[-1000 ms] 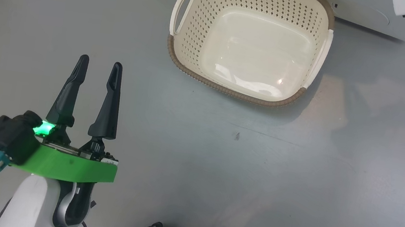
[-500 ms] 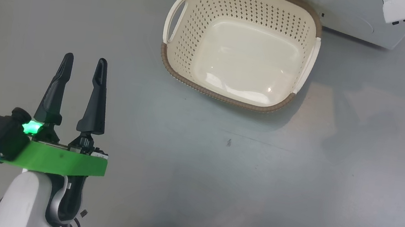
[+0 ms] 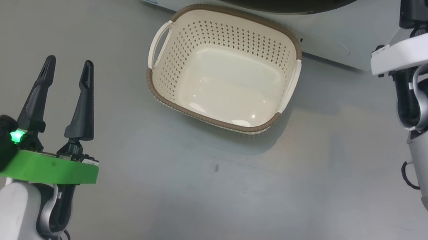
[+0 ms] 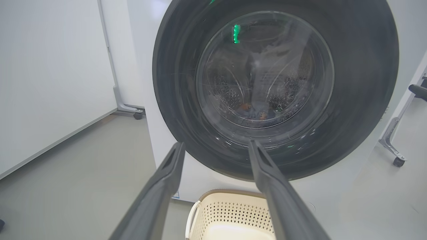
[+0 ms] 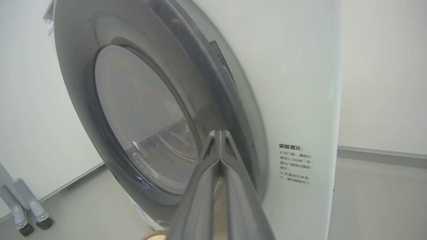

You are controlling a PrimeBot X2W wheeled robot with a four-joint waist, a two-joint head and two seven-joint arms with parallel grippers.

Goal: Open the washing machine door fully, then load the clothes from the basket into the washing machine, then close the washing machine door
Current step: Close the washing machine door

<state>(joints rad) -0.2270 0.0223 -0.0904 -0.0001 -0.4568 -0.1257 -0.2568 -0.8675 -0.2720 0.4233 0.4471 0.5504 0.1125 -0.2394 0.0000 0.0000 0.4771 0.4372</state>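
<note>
Grey floor [image 3: 227, 205] is seen in the head view; the empty basket [image 3: 226, 34] is set on it before the washing machine [image 3: 335, 32], and the left claw [image 3: 69, 62] is held with fingers apart. In the left wrist view the washing machine door [image 4: 173, 83] is shown shut, the clothes [image 4: 253, 111] glimpsed behind its glass, a white wall panel [image 4: 50, 66] beside. In the right wrist view the right claw [image 5: 219, 132] is pressed together, empty, by the door's rim.

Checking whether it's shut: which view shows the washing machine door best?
The left wrist view: the washing machine door faces it nearly whole, rim and glass. The right wrist view sees it obliquely; the head view catches its lower rim.
</note>
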